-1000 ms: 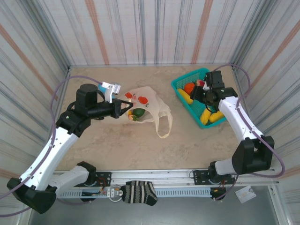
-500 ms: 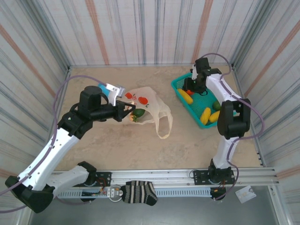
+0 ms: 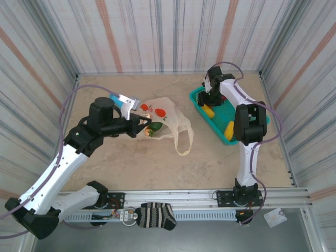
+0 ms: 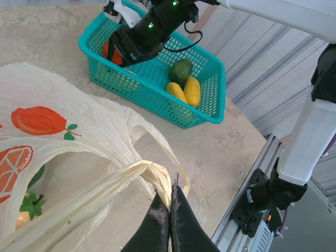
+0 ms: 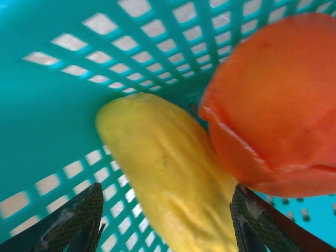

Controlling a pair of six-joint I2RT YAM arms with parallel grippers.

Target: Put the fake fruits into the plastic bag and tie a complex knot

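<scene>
On the left half of the worktop (image 3: 157, 163), your left claw (image 4: 169, 207) is pinched together on a twisted handle of the plastic bag (image 3: 167, 116), which lies slack near the middle with a green fruit (image 3: 155, 126) inside. Your right claw (image 5: 163, 218) is down in the teal basket (image 4: 207, 107) at the far right, fingers spread apart on either side of a yellow fruit (image 5: 168, 168) that touches an orange fruit (image 5: 273, 105). Two more yellow fruits (image 4: 184, 92) and a dark green fruit (image 4: 181, 69) lie further along the basket.
</scene>
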